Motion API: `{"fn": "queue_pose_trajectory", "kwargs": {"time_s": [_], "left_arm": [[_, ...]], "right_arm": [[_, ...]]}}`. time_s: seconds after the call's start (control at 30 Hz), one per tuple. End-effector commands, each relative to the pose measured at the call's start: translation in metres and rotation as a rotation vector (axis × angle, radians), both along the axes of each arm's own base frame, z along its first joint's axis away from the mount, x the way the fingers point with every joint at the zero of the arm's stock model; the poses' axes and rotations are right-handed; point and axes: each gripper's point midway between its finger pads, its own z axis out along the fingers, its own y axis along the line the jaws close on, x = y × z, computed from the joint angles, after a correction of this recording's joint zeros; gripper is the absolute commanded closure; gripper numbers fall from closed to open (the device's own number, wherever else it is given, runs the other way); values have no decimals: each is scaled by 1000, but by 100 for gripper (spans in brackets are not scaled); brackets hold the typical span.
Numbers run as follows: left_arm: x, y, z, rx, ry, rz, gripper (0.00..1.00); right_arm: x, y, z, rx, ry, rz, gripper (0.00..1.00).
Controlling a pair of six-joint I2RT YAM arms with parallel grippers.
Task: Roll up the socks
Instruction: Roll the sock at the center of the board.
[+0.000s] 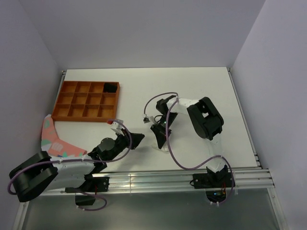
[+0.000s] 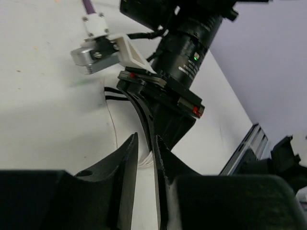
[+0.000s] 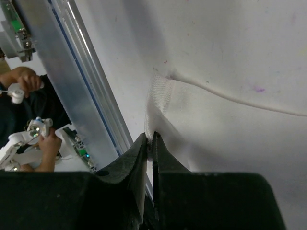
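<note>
My right gripper [image 3: 149,139] was pressed together on a fold of the white sock [image 3: 201,129]. It pinched the ribbed fabric right at its tips and drew it up into a small peak off the counter [image 1: 192,81]. From that pinch the rest of the sock lay flat and spread away from me. Its two black cuff stripes [image 2: 115,94] showed at the far end, past the body of my right gripper.

My left gripper [image 2: 146,142] sat just beside the right one, held up above the sock. Its jaws stood only a narrow slit apart, and white ribbed fabric showed in that slit. It was not clamped on the fabric.

The only markings near me were small red dots and a green light on the right wrist, and a green circuit board [image 3: 10,19] beyond the aluminium rail [image 3: 72,72]. Its printing was too small to read.

Well to the left stood an orange tray [image 1: 86,119] with a black item [image 1: 111,87] in its far right compartment; I could not tell what that item was. A pink fabric piece [image 1: 50,136] lay near the left arm, well apart from the sock.
</note>
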Motion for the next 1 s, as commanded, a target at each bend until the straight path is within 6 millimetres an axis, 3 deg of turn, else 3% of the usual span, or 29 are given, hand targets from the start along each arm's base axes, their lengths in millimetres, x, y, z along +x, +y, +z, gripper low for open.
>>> {"fn": "queue_pose_trajectory", "kwargs": {"time_s": [0.0, 0.27, 0.33, 0.63, 0.97], "left_arm": [[-7, -33, 27, -12, -133, -148, 76], [-18, -78, -5, 59, -107, -360, 76], [-24, -85, -3, 42, -115, -412, 76], [-44, -98, -27, 59, -57, -560, 73], [-50, -95, -49, 91, -14, -582, 73]], "right_arm": [[-14, -2, 15, 19, 95, 32, 100], [-18, -5, 16, 18, 144, 43, 100], [-18, -6, 15, 14, 142, 40, 100], [-15, -12, 12, -5, 132, 36, 100], [-14, -13, 11, -7, 133, 32, 100]]}}
